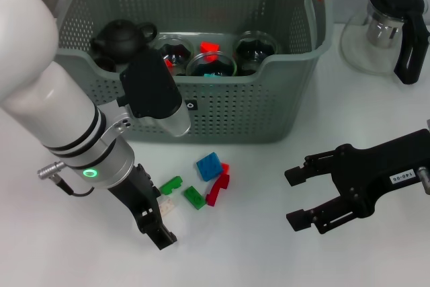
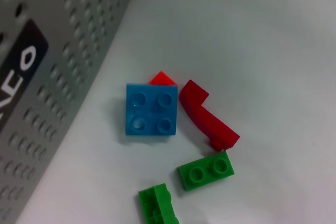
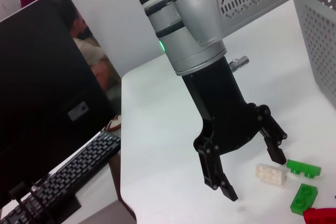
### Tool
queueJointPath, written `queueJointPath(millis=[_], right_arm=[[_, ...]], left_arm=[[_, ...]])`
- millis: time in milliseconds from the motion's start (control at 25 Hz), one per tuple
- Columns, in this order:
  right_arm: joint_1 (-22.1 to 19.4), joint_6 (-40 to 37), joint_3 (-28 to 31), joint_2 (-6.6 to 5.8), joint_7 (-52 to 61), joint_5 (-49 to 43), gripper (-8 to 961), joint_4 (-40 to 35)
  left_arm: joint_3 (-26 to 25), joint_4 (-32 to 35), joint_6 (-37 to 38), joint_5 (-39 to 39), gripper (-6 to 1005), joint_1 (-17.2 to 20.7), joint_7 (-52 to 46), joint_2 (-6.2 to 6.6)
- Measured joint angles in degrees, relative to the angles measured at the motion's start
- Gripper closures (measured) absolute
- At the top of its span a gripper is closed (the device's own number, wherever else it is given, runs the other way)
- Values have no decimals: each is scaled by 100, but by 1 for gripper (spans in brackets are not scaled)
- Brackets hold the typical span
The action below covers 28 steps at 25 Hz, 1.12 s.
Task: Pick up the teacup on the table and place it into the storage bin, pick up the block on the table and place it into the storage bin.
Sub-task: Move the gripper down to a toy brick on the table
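left gripper (image 3: pixel 252 174) jaws spread over white block (image 3: pixel 272 173) | green blocks (image 1: pixel 172 185) just beside | right gripper (image 1: pixel 299 196) jaws spread, well apart | storage bin (image 1: pixel 235 109) behind

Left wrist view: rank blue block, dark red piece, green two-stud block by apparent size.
1. blue block
2. dark red piece
3. green two-stud block
The last two look close, so their order is unsure.

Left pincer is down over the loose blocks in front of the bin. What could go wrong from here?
The left pincer is open around a white block, with a green block close beside; closing may nudge or pinch both. The storage bin wall rises right behind the pile, so a low lift could clip its rim.
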Motion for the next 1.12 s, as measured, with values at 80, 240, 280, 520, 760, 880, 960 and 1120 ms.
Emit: queueJointPath(millis=[80, 240, 280, 520, 760, 880, 960, 1120], right_arm=[[0, 0, 0, 0, 0, 0, 25, 1], [0, 11, 0, 0, 0, 0, 25, 4], [0, 15, 0, 0, 0, 0, 25, 4], [0, 23, 0, 1, 0, 5, 25, -11], [0, 26, 0, 8, 27, 6, 25, -32], [0, 27, 0, 8, 39, 10, 25, -36], [0, 27, 0, 8, 41, 14, 25, -36], [0, 27, 0, 9, 42, 23, 25, -36]], left_arm=[[0, 0, -10, 1, 85, -6, -1, 0], [-3, -2, -15, 4, 105, -14, -3, 0], [-14, -2, -17, 5, 110, -17, -3, 0], [-37, -165, -89, 5, 182, -72, -53, 16], [-45, -233, -160, 15, 452, -93, -67, 14], [-47, -223, -163, 18, 571, -93, -68, 9], [-33, -222, -164, 19, 614, -94, -69, 8], [-33, -225, -176, 21, 628, -101, -69, 8]])
